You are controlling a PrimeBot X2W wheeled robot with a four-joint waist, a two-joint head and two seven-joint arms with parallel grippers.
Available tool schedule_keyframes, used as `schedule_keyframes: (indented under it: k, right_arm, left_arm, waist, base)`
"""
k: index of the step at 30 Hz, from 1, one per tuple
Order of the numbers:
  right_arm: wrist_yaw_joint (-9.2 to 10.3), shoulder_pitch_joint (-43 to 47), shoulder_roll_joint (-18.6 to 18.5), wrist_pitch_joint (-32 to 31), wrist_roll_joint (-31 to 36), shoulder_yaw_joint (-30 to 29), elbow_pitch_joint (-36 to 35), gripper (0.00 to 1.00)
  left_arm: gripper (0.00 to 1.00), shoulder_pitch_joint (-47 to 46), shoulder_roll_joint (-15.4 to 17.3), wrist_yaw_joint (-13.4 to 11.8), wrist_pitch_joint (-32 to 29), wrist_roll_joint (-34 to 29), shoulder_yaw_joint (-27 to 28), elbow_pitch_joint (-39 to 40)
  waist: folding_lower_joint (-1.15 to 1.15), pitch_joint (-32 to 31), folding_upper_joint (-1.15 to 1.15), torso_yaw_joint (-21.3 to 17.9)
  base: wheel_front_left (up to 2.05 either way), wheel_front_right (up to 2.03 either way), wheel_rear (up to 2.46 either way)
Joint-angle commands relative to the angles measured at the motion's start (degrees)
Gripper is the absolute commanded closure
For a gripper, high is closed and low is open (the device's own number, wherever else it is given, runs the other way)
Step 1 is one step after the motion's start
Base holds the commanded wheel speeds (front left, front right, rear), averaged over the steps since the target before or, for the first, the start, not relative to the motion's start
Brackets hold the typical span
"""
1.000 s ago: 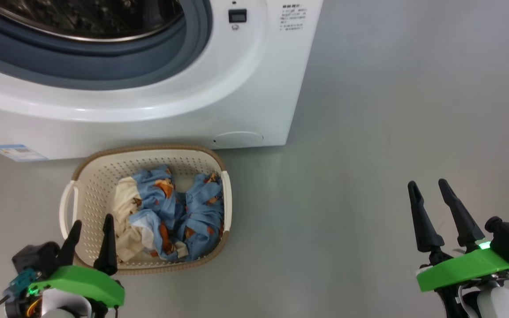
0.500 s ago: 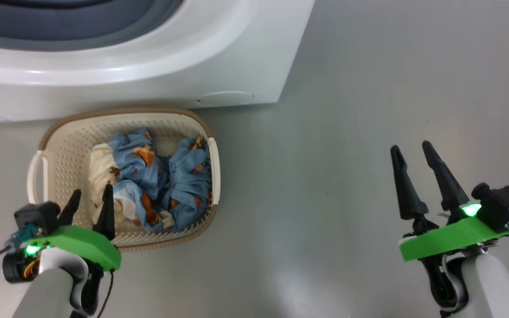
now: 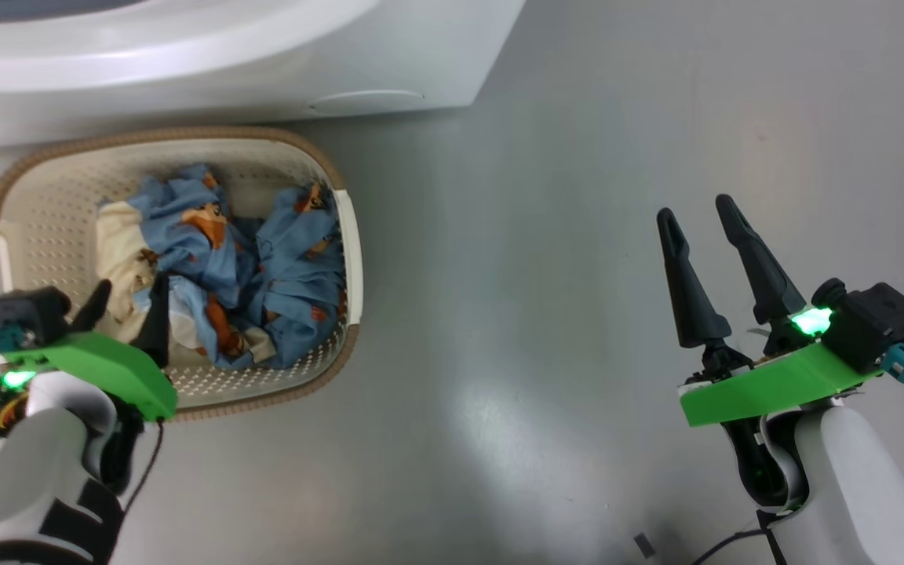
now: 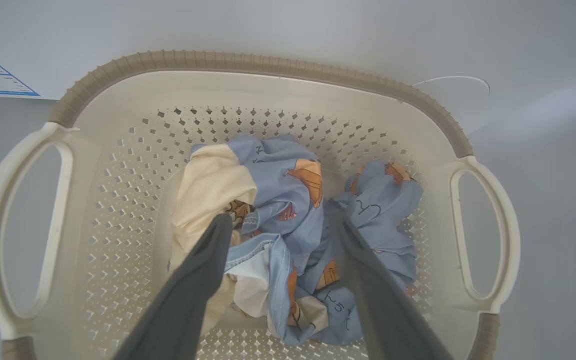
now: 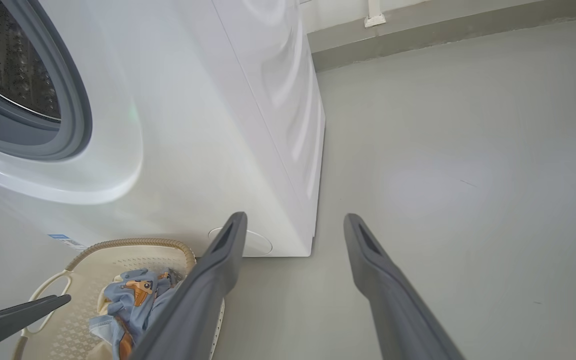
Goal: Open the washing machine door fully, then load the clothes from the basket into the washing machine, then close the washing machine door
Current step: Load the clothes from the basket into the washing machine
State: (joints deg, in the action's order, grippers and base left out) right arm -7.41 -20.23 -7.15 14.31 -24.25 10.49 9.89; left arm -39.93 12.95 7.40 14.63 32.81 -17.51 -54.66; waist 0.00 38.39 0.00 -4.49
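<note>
Left gripper (image 4: 279, 220): fingers fully spread, nothing between them. The tips hang over the near part of the clothes (image 4: 288, 200), one to each side of a blue fold. Cannot tell whether the tips touch cloth.

Right gripper (image 3: 695, 210): fingers apart, empty, over bare floor (image 3: 546, 235), well apart from the basket (image 3: 185, 135).

Clothes: a loose crumpled heap in the basket. Blue printed pieces lie at the middle and right, with a cream piece (image 4: 208, 195) at the left, partly tucked under the blue.
- Handling (judged): soft, light and limp, not fragile. A pinch will gather cloth and the rest will trail.
- The pieces look tangled, so one lift may drag a neighbour.
- Best hold: the raised blue ridge at the heap's centre, fingers pushed down well into the bulk. A thin edge may slip out.

Basket: light perforated plastic, standing on the floor just in front of the washer (image 5: 193, 125). It holds clothes and nothing else, and the heap sits below the rim. It may slide or tip if cloth snags on the rim.

Washer: in the right wrist view the drum (image 5: 8, 65) mouth is uncovered inside the grey gasket (image 5: 75, 100). The part of the drum in view is bare steel. Loading judged not yet begun.
</note>
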Motion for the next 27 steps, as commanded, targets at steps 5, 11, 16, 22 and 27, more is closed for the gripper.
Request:
schedule_keyframes:
  k: [5, 11, 16, 22, 27]
  right_arm:
    - [-0.08, -0.43, 0.56, 0.69, 0.84, 2.22, -2.15, 0.0]
    - [-0.08, -0.96, 0.7, 0.69, 1.1, 2.78, -2.75, 0.0]
    - [-0.08, -1.34, 0.84, 0.69, 1.15, 3.21, -3.09, 0.0]
    - [-0.08, -1.91, 1.17, 0.69, 1.22, 3.94, -3.63, 0.0]
    - [-0.08, -2.44, 1.42, 0.69, 1.3, 4.45, -4.24, 0.0]
  left_arm:
    - [0.0, -3.73, 4.15, 0.09, 0.37, 1.9, -0.98, -4.31]
    - [0.0, -7.68, 5.91, 0.09, 0.37, 4.19, -4.93, -8.8]
    - [0.0, -10.59, 7.23, 0.09, 0.26, 6.09, -8.09, -10.88]
    - [0.0, -13.73, 9.04, 0.09, -0.08, 8.14, -11.56, -12.22]
    - [0.0, -16.87, 10.34, 0.09, -0.26, 9.51, -14.31, -13.71]
  waist:
    - [0.0, 4.12, 0.0, -1.97]
    - [0.0, 6.75, 0.0, -3.2]
    - [0.0, 8.38, 0.0, -4.03]
    - [0.0, 10.13, 0.0, -5.04]
    - [0.0, 11.81, 0.0, -5.79]
  base:
    - [0.0, 0.0, 0.0]
    - [0.0, 0.0, 0.0]
    - [0.0, 0.0, 0.0]
    - [0.0, 0.0, 0.0]
    - [0.0, 0.0, 0.0]
